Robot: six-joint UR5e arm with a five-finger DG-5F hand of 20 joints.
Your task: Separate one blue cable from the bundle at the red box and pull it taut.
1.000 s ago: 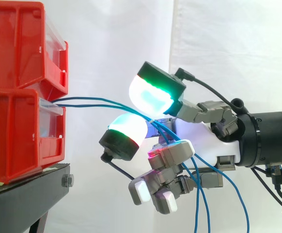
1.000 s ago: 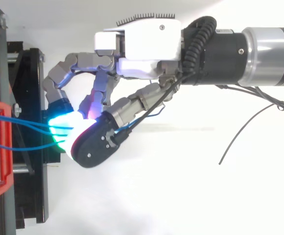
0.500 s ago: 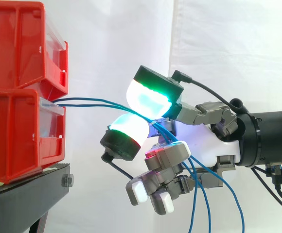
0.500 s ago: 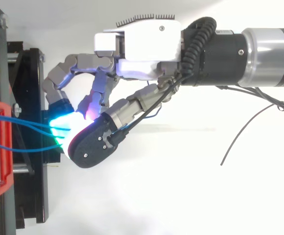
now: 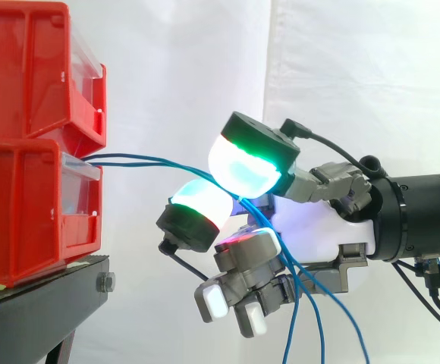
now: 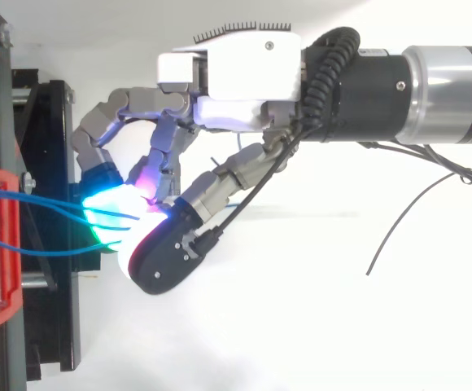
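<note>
Side and top views. The blue cables (image 5: pixel 140 160) leave the front slot of the lower red box (image 5: pixel 23 212), which sits on the black stand (image 5: pixel 45 303), and run toward 3 o'clock into the hand (image 5: pixel 319 227). Two glowing pads (image 5: pixel 246 171) pinch the strands, with the other fingers curled at 6 o'clock. The pinch holds several strands. Beyond it the tails hang slack toward 6 o'clock. The span to the box bows gently, so we judge that a pull toward 3 o'clock is needed to tauten it.
</note>
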